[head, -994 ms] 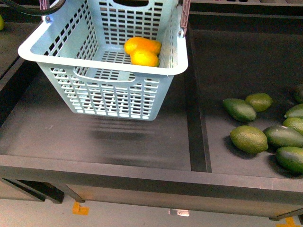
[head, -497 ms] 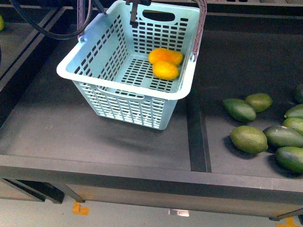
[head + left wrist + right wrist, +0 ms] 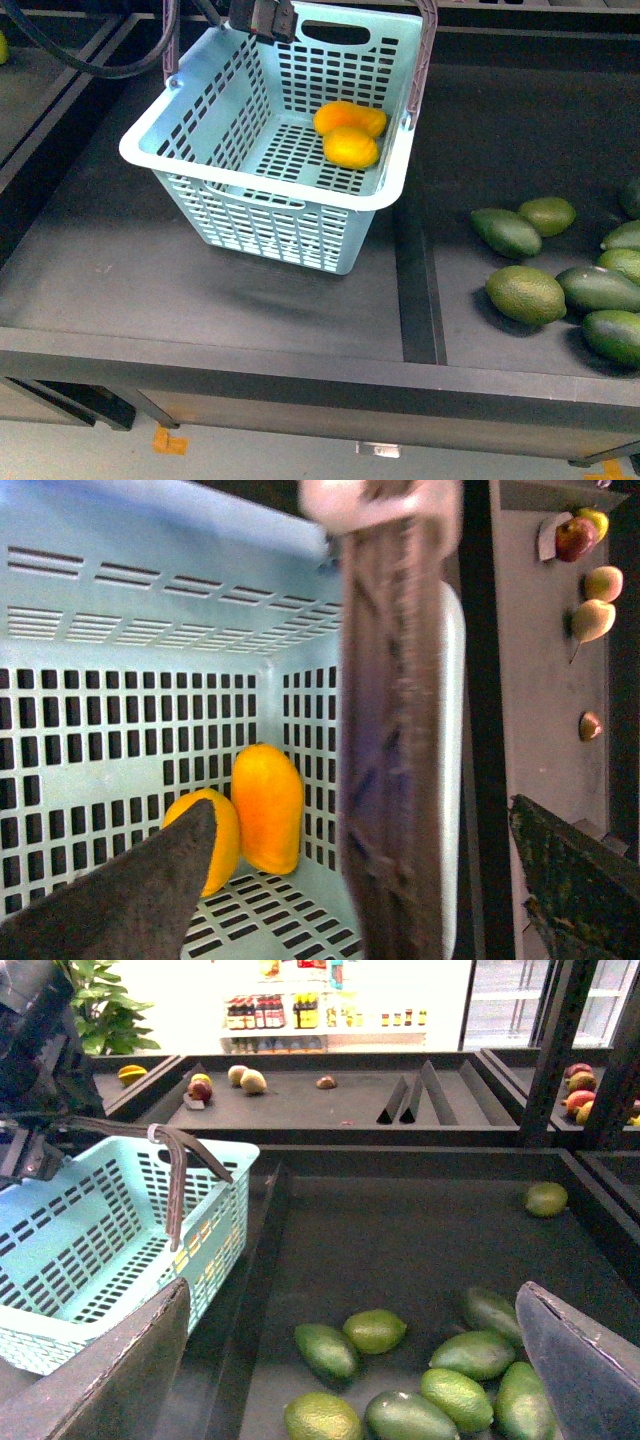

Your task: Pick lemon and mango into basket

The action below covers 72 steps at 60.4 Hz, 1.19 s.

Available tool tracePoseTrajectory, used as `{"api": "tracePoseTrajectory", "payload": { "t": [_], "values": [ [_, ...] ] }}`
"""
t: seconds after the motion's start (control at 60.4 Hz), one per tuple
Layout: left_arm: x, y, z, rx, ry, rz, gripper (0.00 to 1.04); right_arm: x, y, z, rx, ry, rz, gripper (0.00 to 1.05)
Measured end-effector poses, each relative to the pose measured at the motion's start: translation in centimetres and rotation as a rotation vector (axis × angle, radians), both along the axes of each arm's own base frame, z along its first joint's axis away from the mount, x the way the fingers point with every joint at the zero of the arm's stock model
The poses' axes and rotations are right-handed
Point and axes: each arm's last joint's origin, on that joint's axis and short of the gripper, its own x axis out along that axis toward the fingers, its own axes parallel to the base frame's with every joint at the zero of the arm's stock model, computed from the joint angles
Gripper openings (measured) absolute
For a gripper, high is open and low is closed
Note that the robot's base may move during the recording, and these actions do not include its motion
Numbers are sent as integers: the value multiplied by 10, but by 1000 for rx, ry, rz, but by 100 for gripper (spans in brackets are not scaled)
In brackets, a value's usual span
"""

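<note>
Since half a second ago the basket (image 3: 262, 205) has stopped shifting, tilted at eleven o'clock; lemon (image 3: 351, 147) and mango (image 3: 349, 117) stay inside touching, so delivery looks done. Left gripper (image 3: 262, 18) grip unclear; right gripper (image 3: 350, 1360) spread, empty.

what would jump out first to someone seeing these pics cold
The light teal basket tilted on the dark shelf, left of the divider, catches the eye first, with the lemon and mango lying together in its far right corner. Next comes the cluster of dark green fruits in the compartment to the right.
</note>
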Motion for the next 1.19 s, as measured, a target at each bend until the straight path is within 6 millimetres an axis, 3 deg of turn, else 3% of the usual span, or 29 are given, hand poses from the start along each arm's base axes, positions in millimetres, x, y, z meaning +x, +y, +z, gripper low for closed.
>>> {"api": "tracePoseTrajectory", "payload": {
  "t": [0.083, 0.149, 0.166, 0.199, 0.298, 0.315, 0.414, 0.563, 0.58, 0.679, 0.762, 0.812, 0.878, 0.994, 1.06, 1.193],
  "values": [
    [-8, -1, 26, 16, -32, 33, 104, 0, 0, 0, 0, 0, 0, 96],
    [-15, 0, 42, 35, -41, 59, 100, 0, 0, 0, 0, 0, 0, 96],
    [-19, -1, 53, 35, -55, 67, 93, 0, 0, 0, 0, 0, 0, 96],
    [-23, -1, 60, 41, -55, 77, 90, 0, 0, 0, 0, 0, 0, 96],
    [-34, -1, 79, 52, -60, 104, 104, 0, 0, 0, 0, 0, 0, 96],
    [-36, -1, 83, 53, -59, 106, 102, 0, 0, 0, 0, 0, 0, 96],
    [-47, -3, 91, 72, -32, 119, 91, 0, 0, 0, 0, 0, 0, 96],
    [-55, -6, 98, 71, -25, 121, 90, 0, 0, 0, 0, 0, 0, 96],
    [-58, -6, 101, 73, -21, 126, 104, 0, 0, 0, 0, 0, 0, 96],
    [-60, -6, 102, 90, -7, 123, 103, 0, 0, 0, 0, 0, 0, 96],
    [-54, -1, 111, 93, -54, 35, 88, 0, 0, 0, 0, 0, 0, 96],
    [-54, 17, 122, 117, -108, -192, 76, 0, 0, 0, 0, 0, 2, 96],
    [-89, 70, 135, 405, -271, -492, 60, 0, 0, 0, 0, 0, -2, 96],
    [-170, 133, 131, 883, -562, -528, 39, 0, 0, 0, 0, 0, -2, 96],
    [-207, 154, 110, 1053, -655, -485, 26, 0, 0, 0, 0, 0, 2, 96],
    [-253, 175, 35, 1168, -474, -645, 3, 0, 0, 0, 0, 0, 2, 96]
  ]
}}
